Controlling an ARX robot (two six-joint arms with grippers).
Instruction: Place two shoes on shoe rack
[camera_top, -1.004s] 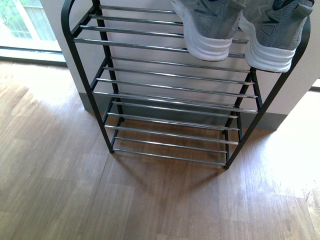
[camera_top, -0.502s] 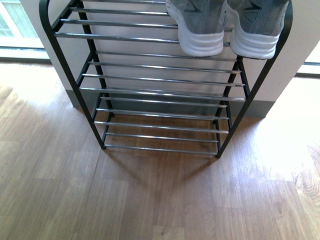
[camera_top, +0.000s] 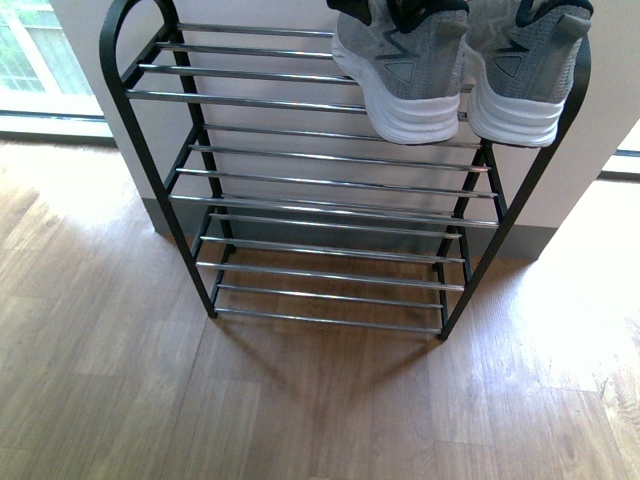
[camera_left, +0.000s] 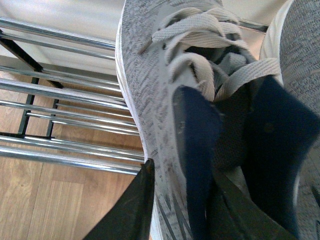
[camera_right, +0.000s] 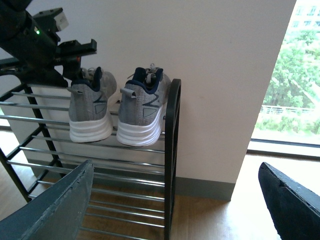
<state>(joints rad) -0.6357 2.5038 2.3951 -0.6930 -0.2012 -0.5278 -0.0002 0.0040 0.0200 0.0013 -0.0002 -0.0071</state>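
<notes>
The black-framed shoe rack (camera_top: 300, 185) stands against the wall. Two grey shoes sit side by side on its top tier at the right end, heels toward me. In the front view they are the left shoe (camera_top: 405, 75) and the right shoe (camera_top: 525, 80). My left gripper (camera_left: 185, 205) is opening on the left shoe (camera_left: 150, 90), one finger (camera_left: 127, 210) outside its side and the other inside the navy collar. The right wrist view shows the left arm (camera_right: 40, 50) above that shoe (camera_right: 90, 107). My right gripper (camera_right: 172, 200) hangs open in front of the rack's right end, holding nothing.
The rack's lower tiers (camera_top: 330, 250) are bare rods. A white wall with a grey baseboard (camera_right: 205, 187) runs behind it. Wooden floor (camera_top: 300, 400) spreads in front. Windows lie at the far left (camera_top: 30, 60) and far right (camera_right: 285, 75).
The front view has shifted, so the rack sits lower in frame and more of the shoes' uppers show. Both shoes stay on the top tier's right end.
</notes>
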